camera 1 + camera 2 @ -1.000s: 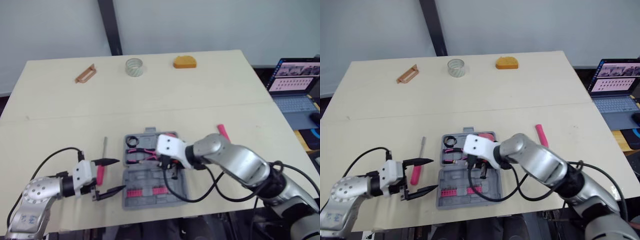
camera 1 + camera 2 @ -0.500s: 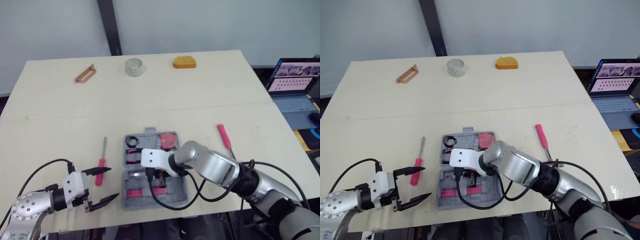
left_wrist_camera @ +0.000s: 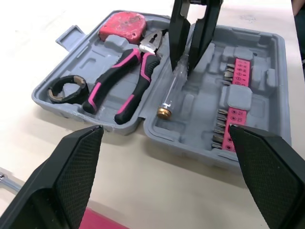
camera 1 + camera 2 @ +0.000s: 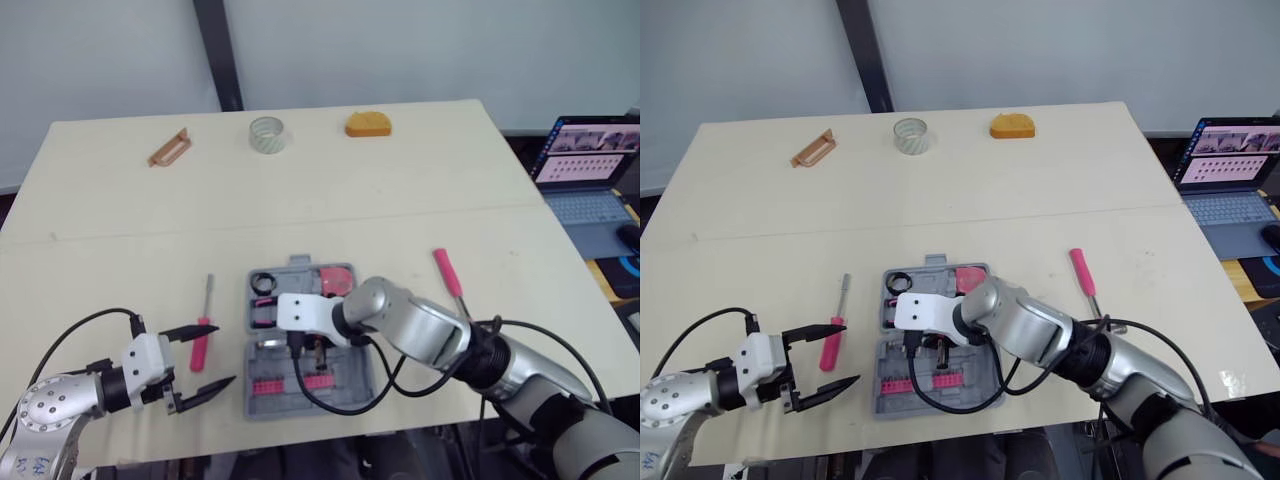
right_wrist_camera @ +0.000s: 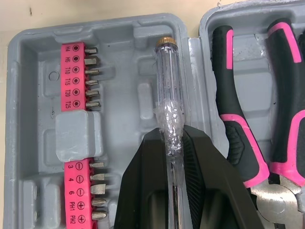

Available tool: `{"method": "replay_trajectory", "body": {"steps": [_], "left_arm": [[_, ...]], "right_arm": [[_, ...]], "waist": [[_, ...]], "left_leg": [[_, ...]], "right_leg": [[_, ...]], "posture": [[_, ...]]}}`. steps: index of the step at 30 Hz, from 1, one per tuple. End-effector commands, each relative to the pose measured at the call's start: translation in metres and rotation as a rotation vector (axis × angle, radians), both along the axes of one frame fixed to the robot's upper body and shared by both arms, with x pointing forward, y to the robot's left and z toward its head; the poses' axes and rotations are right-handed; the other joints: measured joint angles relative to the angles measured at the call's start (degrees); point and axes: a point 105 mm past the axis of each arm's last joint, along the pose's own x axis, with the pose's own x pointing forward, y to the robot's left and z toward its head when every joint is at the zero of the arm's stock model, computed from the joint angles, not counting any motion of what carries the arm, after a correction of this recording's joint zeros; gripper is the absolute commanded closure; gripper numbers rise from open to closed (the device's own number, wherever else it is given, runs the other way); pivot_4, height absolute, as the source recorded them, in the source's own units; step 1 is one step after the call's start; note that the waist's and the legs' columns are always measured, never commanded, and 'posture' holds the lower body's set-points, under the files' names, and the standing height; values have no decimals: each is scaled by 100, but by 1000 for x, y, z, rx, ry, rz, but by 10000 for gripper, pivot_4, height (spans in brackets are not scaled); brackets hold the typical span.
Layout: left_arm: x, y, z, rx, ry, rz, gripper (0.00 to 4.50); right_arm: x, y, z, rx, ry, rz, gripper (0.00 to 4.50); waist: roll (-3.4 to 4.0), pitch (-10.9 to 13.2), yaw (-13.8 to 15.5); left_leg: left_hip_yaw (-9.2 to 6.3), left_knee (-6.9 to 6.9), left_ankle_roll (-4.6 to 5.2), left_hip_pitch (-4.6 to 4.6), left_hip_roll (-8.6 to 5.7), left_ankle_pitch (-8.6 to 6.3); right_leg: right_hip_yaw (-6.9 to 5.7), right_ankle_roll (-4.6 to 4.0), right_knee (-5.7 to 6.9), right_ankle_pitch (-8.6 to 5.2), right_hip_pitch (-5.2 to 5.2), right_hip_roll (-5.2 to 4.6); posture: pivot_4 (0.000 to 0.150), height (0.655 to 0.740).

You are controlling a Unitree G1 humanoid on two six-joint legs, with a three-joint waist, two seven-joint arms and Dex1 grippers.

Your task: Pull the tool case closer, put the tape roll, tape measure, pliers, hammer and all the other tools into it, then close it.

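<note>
Head view: I am seeing the case (image 4: 350, 398) lying open and pulled in close, right under my right claw (image 4: 310, 350), so I am counting that step as done. My left claw (image 4: 222, 353) is hovering with its fingers wide apart, and a pink screwdriver (image 4: 200, 345) is lying on the table just beyond them, untouched. A pink-handled tool (image 4: 447, 272) is waiting out past the right forearm. A clear glass cup, an orange piece (image 4: 368, 123) and a brown item (image 4: 170, 147) are sitting well away from both claws at the table's far side. By my reckoning I am past halfway, but closing the lid is some way off.

Left wrist view: straight ahead of the spread fingers, the pliers (image 3: 119, 81), a red tape measure (image 3: 121, 26) and a black ring (image 3: 66, 89) are already sitting in their slots. The right claw is coming down from above, clamped on a clear screwdriver (image 3: 175, 88).

Right wrist view: the fingers are pinching the clear handle about midway. Its long axis is running straight out along the fingers, brass cap pointing away from the claw. It is hanging over the bit (image 5: 78, 71) half, beside the hinge. I cannot tell whether the cap is touching the tray.
</note>
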Motion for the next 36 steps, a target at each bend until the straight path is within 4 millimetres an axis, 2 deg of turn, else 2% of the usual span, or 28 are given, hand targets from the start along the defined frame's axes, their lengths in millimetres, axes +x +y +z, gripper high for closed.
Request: {"method": "replay_trajectory", "body": {"steps": [1, 30, 36], "left_arm": [[-1, 0, 6, -1, -15, -13, 0], [-1, 1, 5, 3, -7, -4, 0], [1, 0, 4, 0, -7, -4, 0]], "right_arm": [[-5, 7, 2, 7, -10, 49, 44755], [-1, 12, -2, 14, -16, 65, 44755], [0, 11, 0, 19, -19, 64, 16240]], "waist": [[0, 0, -8], [0, 0, -16], [0, 0, -16]], "left_leg": [[0, 0, 0, 0, 0, 0], [0, -1, 0, 0, 0, 0], [0, -1, 0, 0, 0, 0]], "right_leg": [[0, 0, 0, 0, 0, 0], [-1, 0, 0, 0, 0, 0], [-1, 0, 0, 0, 0, 0]], "posture": [[1500, 7400], [1500, 7400], [1500, 7400]]}}
